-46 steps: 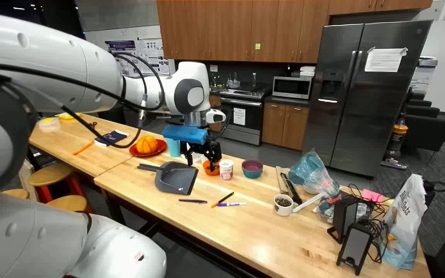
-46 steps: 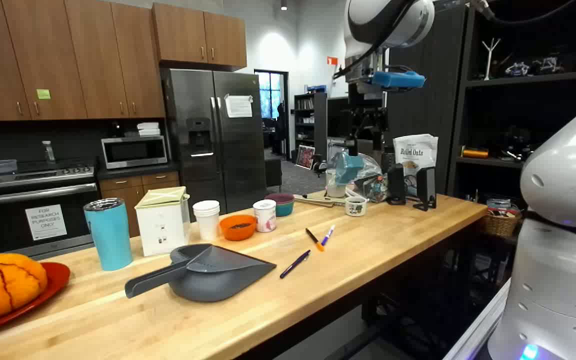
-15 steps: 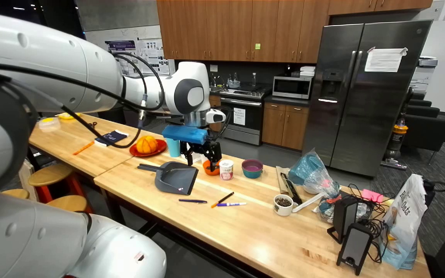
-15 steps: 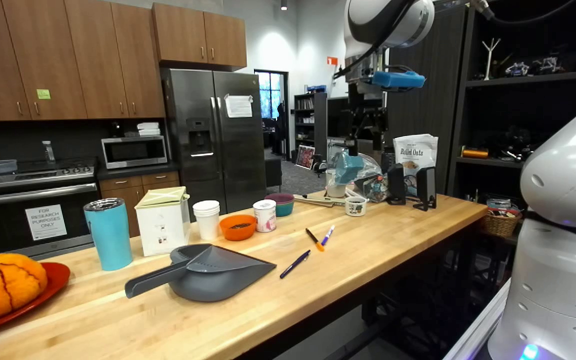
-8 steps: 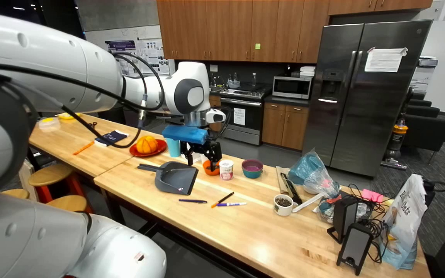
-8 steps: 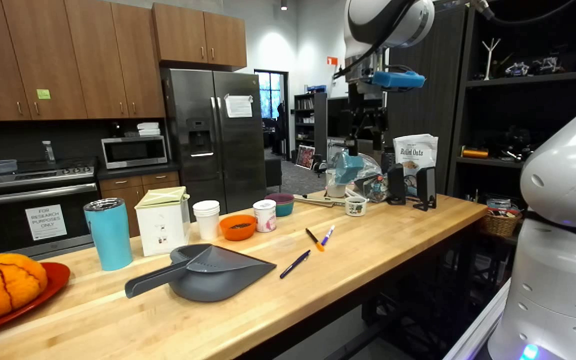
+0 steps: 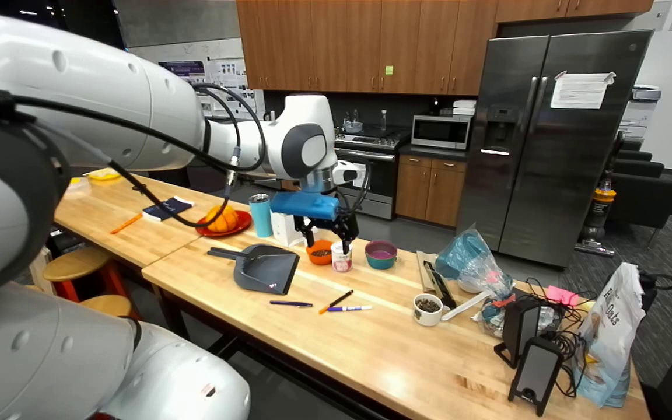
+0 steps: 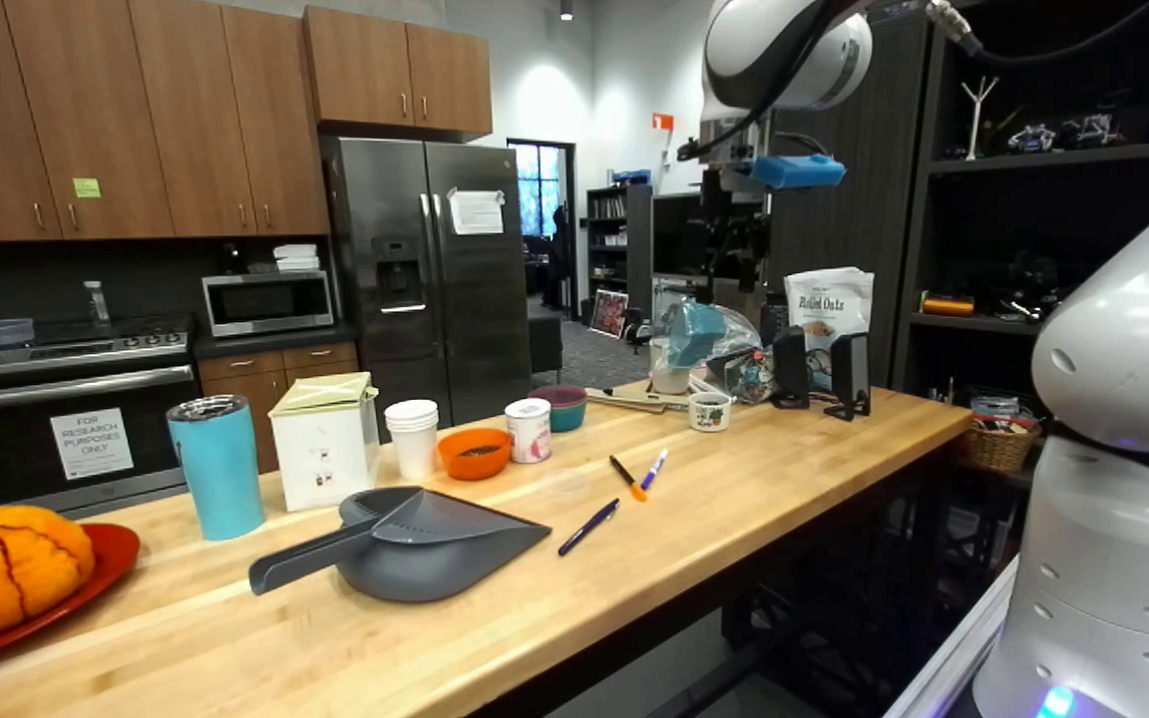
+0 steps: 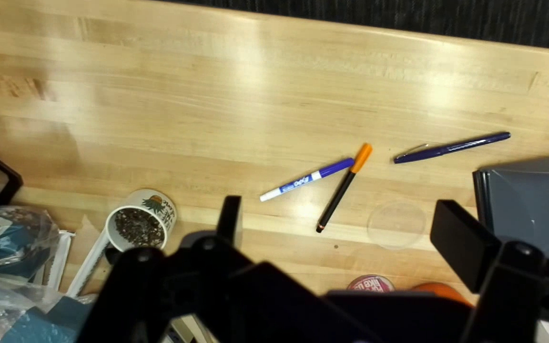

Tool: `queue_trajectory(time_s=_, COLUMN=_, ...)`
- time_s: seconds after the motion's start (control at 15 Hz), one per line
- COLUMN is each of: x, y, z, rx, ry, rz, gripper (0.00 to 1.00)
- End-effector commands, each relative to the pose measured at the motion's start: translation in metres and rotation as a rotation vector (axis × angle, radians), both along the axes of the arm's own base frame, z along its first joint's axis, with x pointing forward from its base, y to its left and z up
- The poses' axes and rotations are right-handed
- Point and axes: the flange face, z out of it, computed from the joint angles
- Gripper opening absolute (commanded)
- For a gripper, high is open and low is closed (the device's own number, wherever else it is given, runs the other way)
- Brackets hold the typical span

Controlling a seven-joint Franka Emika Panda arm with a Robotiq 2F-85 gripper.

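Wood desk (image 9: 184, 124) spreads out below my tool (image 7: 328, 247), whose fingers (image 9: 462, 240) hang wide apart, holding nothing. In the wrist view I see the black pen (image 9: 341, 193) between them, lower, slanting away, its orange cap (image 9: 362, 158) touching the blue marker (image 9: 298, 183).

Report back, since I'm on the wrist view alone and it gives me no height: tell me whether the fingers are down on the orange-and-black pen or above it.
Observer: Above it. In an exterior view, the fingers hang well higher than the orange-and-black pen.
Operator: Next, the gray dustpan runs out of my picture. Tell me which way its handle points.
Observer: In both exterior views, the gray dustpan has its handle pointing away from that pen.
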Motion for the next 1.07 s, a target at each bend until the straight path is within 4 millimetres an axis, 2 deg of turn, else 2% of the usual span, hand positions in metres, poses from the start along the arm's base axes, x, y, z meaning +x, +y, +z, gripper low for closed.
queue_trajectory(time_s=0.0, x=0.015, y=-0.032, z=-0.008, rx=0.000, ry=-0.001, rz=0.002, gripper=1.00)
queue_trajectory(time_s=0.2, x=0.018, y=-0.052, z=-0.022, rx=0.026, ry=-0.004, rz=-0.051, gripper=1.00)
queue_trajectory(time_s=0.53, x=0.028, y=-0.071, z=-0.046, rx=0.052, ry=-0.057, rz=-0.225, gripper=1.00)
queue_trajectory(time_s=1.0, x=0.034, y=-0.069, z=-0.097, rx=0.121, ry=0.022, rz=-0.489, gripper=1.00)
